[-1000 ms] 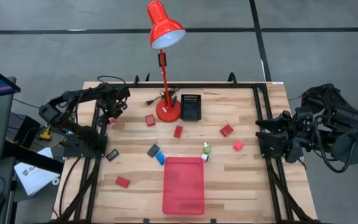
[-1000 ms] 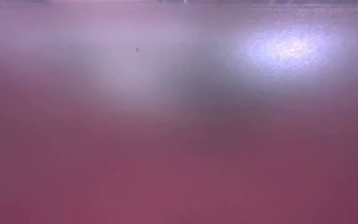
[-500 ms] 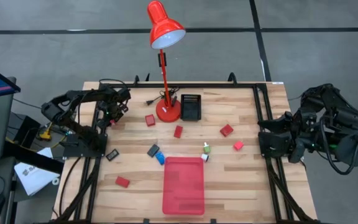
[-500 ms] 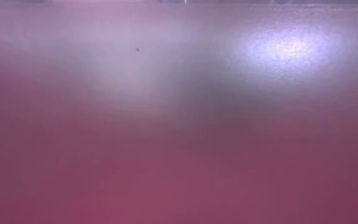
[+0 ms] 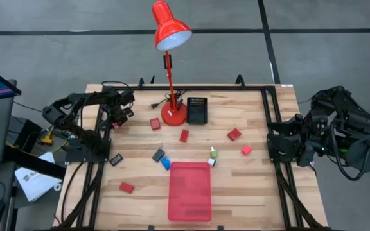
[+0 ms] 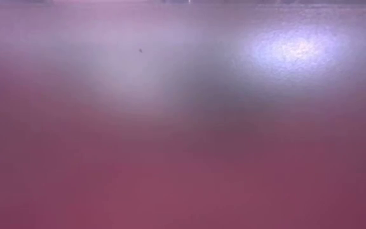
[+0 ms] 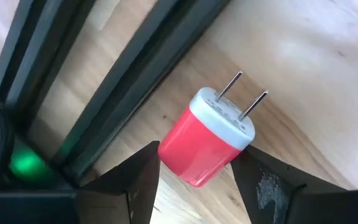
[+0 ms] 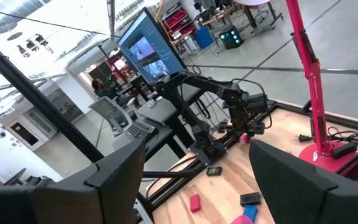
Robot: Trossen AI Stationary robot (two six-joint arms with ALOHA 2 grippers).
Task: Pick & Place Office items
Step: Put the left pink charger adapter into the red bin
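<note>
One item: we see a red plug adapter (image 7: 207, 146) with a white face and two metal prongs, sitting between the fingers of the left pincer (image 7: 194, 180).
Left pincer state: spread open around the adapter; we cannot tell whether either finger touches it.
Where it lies: on the tabletop (image 5: 255, 186), just beside the dark frame rail (image 7: 135, 81) next to the pincer.
Handling: we judge it light, stiff and smooth-sided, so it may slip; the prongs look thin and easy to bend.
Where to grip: across the flat red sides of the body, clear of the prongs.
Other items: red blocks and a blue piece (image 5: 166, 163) lie well apart from this pincer, toward the red tray (image 5: 189, 192).
Right pincer (image 5: 276, 138): parked at the far tabletop edge, fingers spread, holding nothing.
</note>
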